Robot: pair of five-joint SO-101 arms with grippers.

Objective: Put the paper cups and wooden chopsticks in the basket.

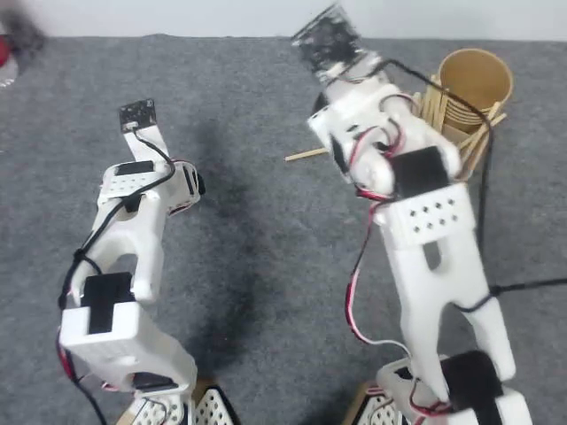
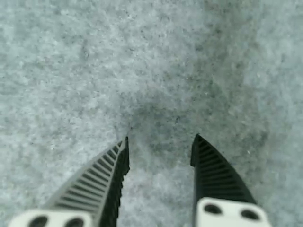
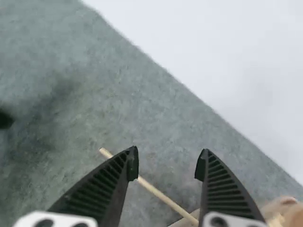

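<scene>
Upper right, high view: paper cup (image 1: 476, 84) among wooden chopsticks (image 1: 432, 104). Left gripper (image 2: 161, 144) and right gripper (image 3: 168, 163) gape empty, the right above a loose chopstick (image 3: 156, 191).

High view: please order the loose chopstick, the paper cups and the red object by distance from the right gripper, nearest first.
1. Loose chopstick, on the mat under the right gripper.
2. Paper cups, at the far right.
3. Red object, at the far left edge.
</scene>
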